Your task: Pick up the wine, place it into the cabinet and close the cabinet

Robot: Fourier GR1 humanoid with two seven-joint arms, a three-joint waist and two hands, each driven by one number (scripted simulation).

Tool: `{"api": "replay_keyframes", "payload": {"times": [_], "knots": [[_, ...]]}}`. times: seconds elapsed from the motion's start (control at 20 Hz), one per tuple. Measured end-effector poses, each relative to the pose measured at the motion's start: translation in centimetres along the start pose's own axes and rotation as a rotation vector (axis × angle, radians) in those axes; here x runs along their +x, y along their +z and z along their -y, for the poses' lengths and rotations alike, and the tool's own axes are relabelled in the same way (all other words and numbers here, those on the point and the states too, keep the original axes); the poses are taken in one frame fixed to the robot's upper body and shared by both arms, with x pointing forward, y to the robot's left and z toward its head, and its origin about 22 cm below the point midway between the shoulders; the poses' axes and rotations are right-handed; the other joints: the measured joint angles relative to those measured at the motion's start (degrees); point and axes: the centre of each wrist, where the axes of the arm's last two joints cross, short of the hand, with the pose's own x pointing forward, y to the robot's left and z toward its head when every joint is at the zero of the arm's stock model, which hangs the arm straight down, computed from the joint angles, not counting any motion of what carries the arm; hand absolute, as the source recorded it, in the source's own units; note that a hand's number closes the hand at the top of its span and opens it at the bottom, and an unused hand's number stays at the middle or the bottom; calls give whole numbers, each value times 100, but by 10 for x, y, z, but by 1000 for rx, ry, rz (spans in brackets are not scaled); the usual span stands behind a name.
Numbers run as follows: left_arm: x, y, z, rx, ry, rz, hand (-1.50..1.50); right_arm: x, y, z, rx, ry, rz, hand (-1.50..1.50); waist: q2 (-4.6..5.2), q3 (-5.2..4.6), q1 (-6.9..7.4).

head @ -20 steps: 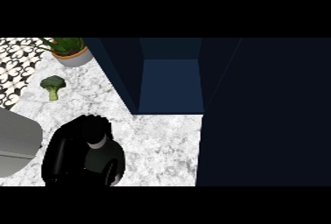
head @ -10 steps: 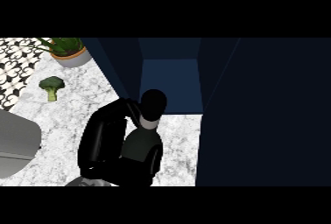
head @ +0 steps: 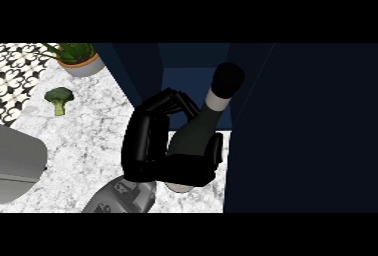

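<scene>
The wine bottle (head: 201, 131) is dark, with a pale neck band and a black cap, and it tilts up and to the right. Its cap reaches into the open dark blue cabinet (head: 184, 80). My left hand (head: 151, 142) is shut on the bottle's body: fingers curl round its left and upper side, the thumb lies on its right. The bottle's base is partly hidden behind the palm. My right hand does not show.
A large dark cabinet panel (head: 310, 125) fills the right side, close beside the bottle. A broccoli (head: 59, 98) and a potted plant (head: 77, 59) sit at the far left of the marble counter (head: 81, 135). A grey rounded shape (head: 16, 162) lies at the left edge.
My left hand has carried the bottle up and to the right across the counter, from the lower left to the cabinet's opening; the bottle now leans with its cap inside.
</scene>
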Motion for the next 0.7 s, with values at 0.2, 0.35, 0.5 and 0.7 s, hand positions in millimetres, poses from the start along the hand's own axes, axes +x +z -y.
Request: {"api": "replay_keyframes", "payload": {"times": [0.2,0.35,0.5,0.7], "knots": [[0,-9,12,20,-18,6,150,-1,-1,1,3,3,3,-150,1,1,4],[-4,-14,18,33,-47,17,150,0,1,4,-3,13,-1,-150,-1,1,-7],[-7,-18,21,41,-62,18,150,-4,3,1,10,-2,2,-150,0,0,-3],[-14,-25,20,63,-50,8,150,-2,2,0,14,-3,0,-150,3,-3,-5]]}}
